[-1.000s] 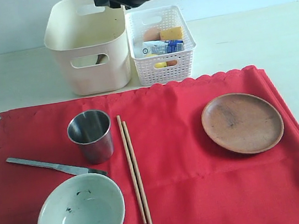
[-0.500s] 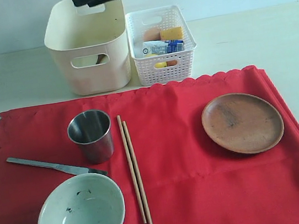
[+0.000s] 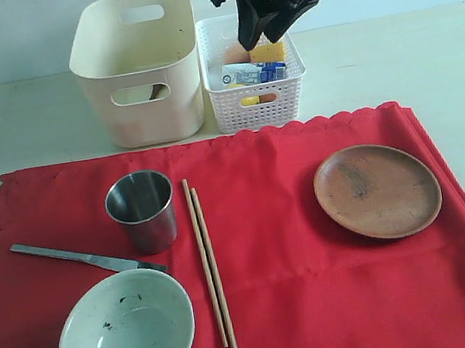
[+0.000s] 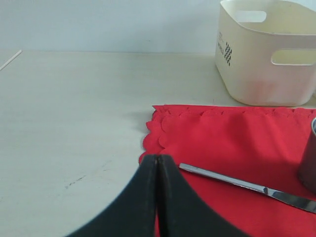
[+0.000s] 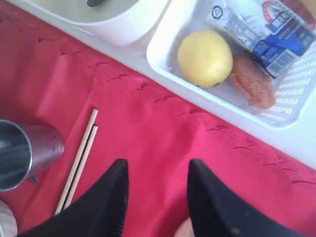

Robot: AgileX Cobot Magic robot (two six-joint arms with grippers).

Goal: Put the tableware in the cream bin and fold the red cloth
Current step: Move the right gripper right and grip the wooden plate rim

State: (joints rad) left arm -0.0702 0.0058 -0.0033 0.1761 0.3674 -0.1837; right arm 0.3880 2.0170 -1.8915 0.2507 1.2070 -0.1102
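Note:
The red cloth (image 3: 300, 286) lies flat and carries the steel cup (image 3: 142, 211), chopstick pair (image 3: 209, 268), metal knife (image 3: 84, 260), speckled bowl (image 3: 125, 334) and brown plate (image 3: 377, 190). Behind it stands the cream bin (image 3: 135, 66); a dark piece, perhaps the wooden spoon (image 5: 95, 2), lies inside. My right gripper (image 3: 257, 25) hangs open and empty over the white basket; its wrist view shows the open gripper (image 5: 157, 163) above cloth (image 5: 148, 128) beside the chopsticks (image 5: 79, 160) and cup (image 5: 24, 150). My left gripper (image 4: 157, 158) is shut and held above the table, away from the cloth and knife (image 4: 237, 183).
The white lattice basket (image 3: 258, 110) stands right of the cream bin and holds a lemon (image 5: 205, 57), milk carton (image 5: 261, 29), sausage (image 5: 252, 81) and cheese (image 3: 265, 51). Bare pale table (image 4: 74, 108) lies left of the cloth and behind the bins.
My right arm has swung from above the cream bin to the right and now hangs over the white basket. Nothing on the cloth has moved.

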